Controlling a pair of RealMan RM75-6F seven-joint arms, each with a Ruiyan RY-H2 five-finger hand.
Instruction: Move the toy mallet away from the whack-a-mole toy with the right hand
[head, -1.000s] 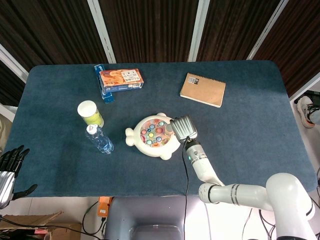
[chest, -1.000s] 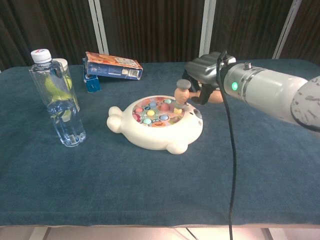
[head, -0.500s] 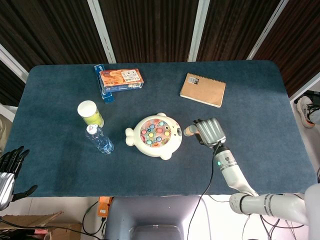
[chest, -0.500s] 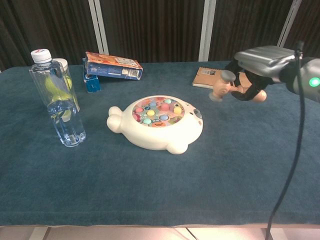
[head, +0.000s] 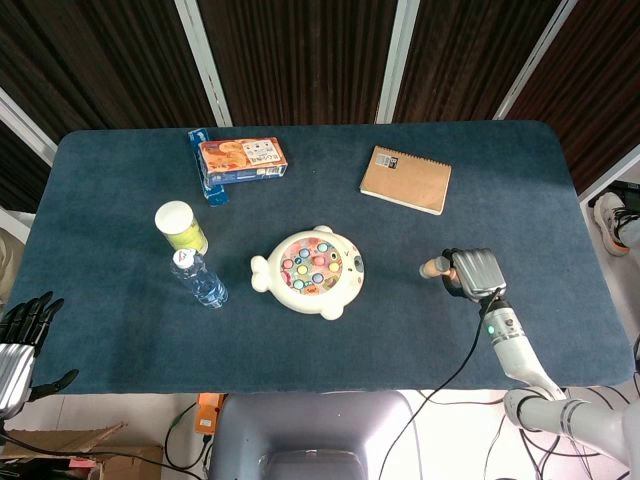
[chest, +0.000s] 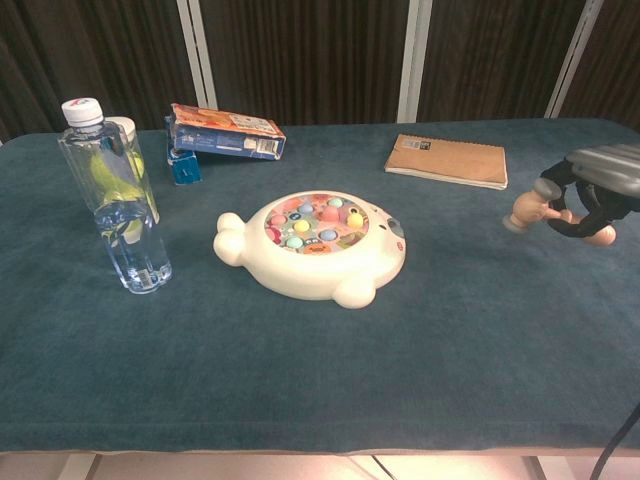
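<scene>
The toy mallet (chest: 535, 208) is held in the right hand (chest: 592, 190), whose fingers are curled around the handle; the wooden head sticks out on the side facing the whack-a-mole toy (chest: 312, 244), and the butt of the handle shows past the hand on the far side. In the chest view the mallet hangs above the blue cloth, not touching it. In the head view the toy mallet (head: 436, 267) and the right hand (head: 472, 273) sit well apart from the whack-a-mole toy (head: 308, 270), on the side opposite the bottles, with bare cloth between them.

The whack-a-mole toy lies near the middle of the table (head: 520, 190), coloured pegs up. Beyond it, toward the far edge and on the right hand's side, lies a brown spiral notebook (head: 405, 179). On its other side stand a clear water bottle (head: 199, 278) and, just behind that, a white-capped bottle (head: 181, 227) with yellow-green contents. Farther back on that side a snack box (head: 242, 158) rests tilted on a small blue box (head: 204, 167).

The left hand (head: 20, 340) hangs off the table's near corner, past the bottles, fingers spread and holding nothing.
</scene>
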